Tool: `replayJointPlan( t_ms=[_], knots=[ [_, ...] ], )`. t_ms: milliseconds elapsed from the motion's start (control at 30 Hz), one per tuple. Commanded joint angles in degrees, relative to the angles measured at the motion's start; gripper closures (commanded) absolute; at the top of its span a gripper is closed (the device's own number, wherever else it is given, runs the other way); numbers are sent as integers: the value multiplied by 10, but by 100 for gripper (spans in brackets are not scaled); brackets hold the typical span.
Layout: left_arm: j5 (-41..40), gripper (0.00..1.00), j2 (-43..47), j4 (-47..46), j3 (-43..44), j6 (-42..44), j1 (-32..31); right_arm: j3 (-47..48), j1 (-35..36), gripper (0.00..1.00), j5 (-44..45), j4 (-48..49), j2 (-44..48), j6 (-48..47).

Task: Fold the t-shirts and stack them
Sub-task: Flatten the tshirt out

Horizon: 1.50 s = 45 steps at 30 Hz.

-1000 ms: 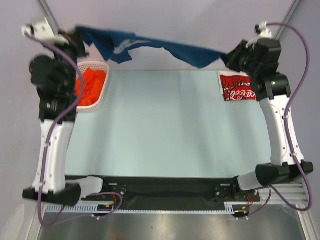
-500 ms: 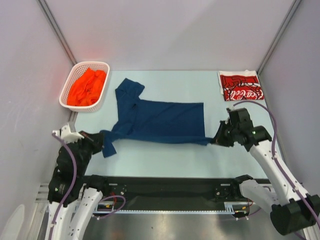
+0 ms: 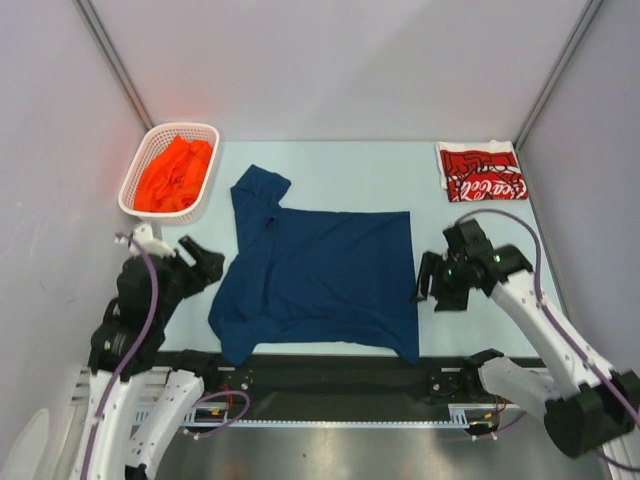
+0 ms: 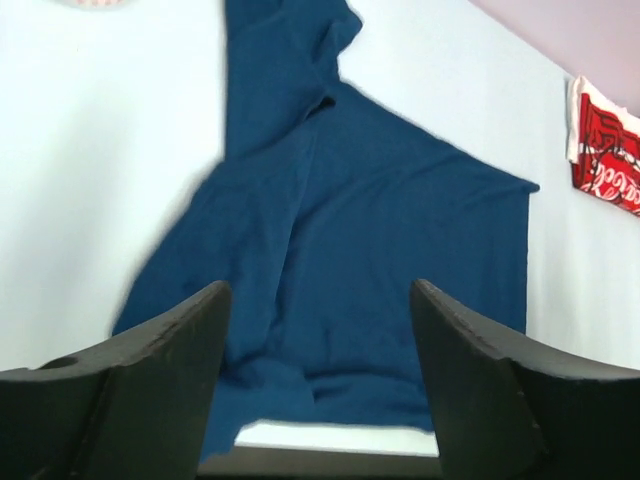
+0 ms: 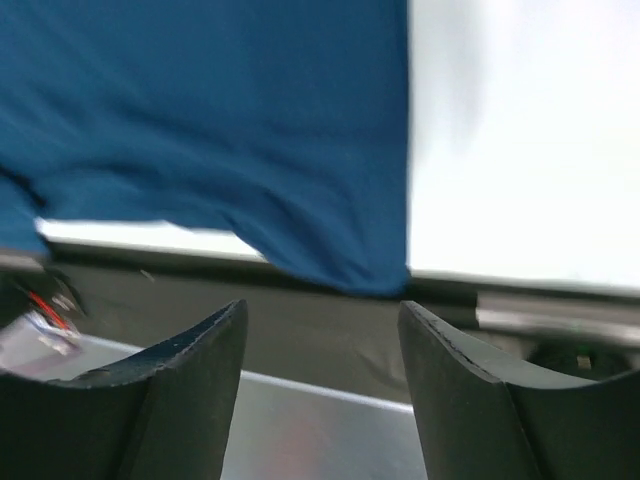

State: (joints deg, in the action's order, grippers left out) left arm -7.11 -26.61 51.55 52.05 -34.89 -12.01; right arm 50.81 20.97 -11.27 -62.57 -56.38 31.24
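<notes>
Overhead view, left to right. A white basket (image 3: 182,127) at the far left corner holds the orange tee (image 3: 178,170). Nearer me, the left gripper (image 3: 203,262) sits just off the left edge of the navy tee (image 3: 325,275). Its wrist view shows both fingers spread wide with nothing between them, and the cloth lies ahead of and below the jaws. The navy tee is laid out on the table (image 3: 340,170) between the arms, its near right corner draped over the front edge. I judge its long axis to run left to right, with the sleeves and a rumpled shoulder end toward the left arm and the straight hem toward the right. The right gripper (image 3: 425,285) stands just beside that hem, jaws likewise apart and empty. The right arm is closer, but a fold could start from either side. The red tee (image 3: 482,172) lies folded at the far right corner, well apart.
</notes>
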Motion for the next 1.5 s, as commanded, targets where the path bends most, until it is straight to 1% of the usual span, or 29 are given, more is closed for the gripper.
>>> replayJointPlan(
  t_ms=[0,33,100,133,233,267,300,333,367,400,433,467,533,600,633,667,700,733,833,933,967,1000,1033,1133,1167,1200,1300,1367,1467],
  knots=[
    [15,25,-130,-108,53,79,-2,105,-25,34,31,87,-117,-25],
    [18,26,-201,-121,78,87,-2,147,-39,35,32,114,-151,-23],
    [18,27,-281,-168,108,106,-1,190,-50,39,41,163,-237,-22],
    [15,27,-359,-181,144,112,-2,235,-58,41,48,175,-266,-22],
    [-6,26,-473,-249,226,145,-1,315,-68,44,60,184,-388,-18],
    [-11,26,-543,-263,253,155,-1,368,-71,48,68,182,-421,-8],
    [-22,29,-585,-279,282,178,-1,399,-73,50,74,182,-474,-2],
    [-28,32,-621,-283,348,191,0,426,-73,52,90,180,-505,5],
    [-33,35,-656,-283,384,200,1,484,-75,53,94,172,-532,21],
    [-20,38,-725,-281,419,212,8,510,-79,53,102,163,-584,28],
    [-9,39,-754,-281,484,215,12,534,-81,54,110,156,-607,42],
    [-2,40,-786,-282,514,217,15,584,-84,57,113,146,-629,57],
    [15,41,-860,-285,588,218,25,612,-95,61,107,144,-680,96],
    [36,42,-924,-279,637,213,35,631,-102,65,89,152,-706,115],
    [52,43,-940,-269,674,208,37,638,-104,69,83,150,-724,115],
    [60,45,-950,-271,683,206,39,644,-103,69,85,145,-729,112],
    [67,46,-958,-276,685,198,42,642,-102,70,101,143,-729,108],
    [90,48,-961,-283,671,194,43,621,-101,75,104,149,-724,94],
    [122,51,-958,-305,614,185,40,539,-103,76,108,199,-686,63],
    [129,54,-958,-303,559,188,31,510,-109,78,110,206,-682,51],
    [117,57,-951,-304,541,187,30,494,-114,84,107,208,-682,45],
    [113,58,-944,-309,523,178,29,488,-114,87,106,211,-681,44],
    [108,59,-936,-312,486,171,29,481,-114,86,104,216,-677,43],
    [98,56,-918,-321,440,162,28,458,-110,81,107,233,-661,15],
    [91,57,-921,-312,440,161,28,454,-110,77,110,231,-661,8],
    [81,57,-933,-299,443,155,29,456,-113,76,112,215,-662,1],
    [73,61,-960,-231,468,138,28,452,-122,70,163,181,-661,-15],
    [48,64,-960,-202,456,124,29,435,-124,62,175,182,-644,-32],
    [47,65,-949,-187,414,92,35,403,-131,59,191,186,-624,-50]
  ],
)
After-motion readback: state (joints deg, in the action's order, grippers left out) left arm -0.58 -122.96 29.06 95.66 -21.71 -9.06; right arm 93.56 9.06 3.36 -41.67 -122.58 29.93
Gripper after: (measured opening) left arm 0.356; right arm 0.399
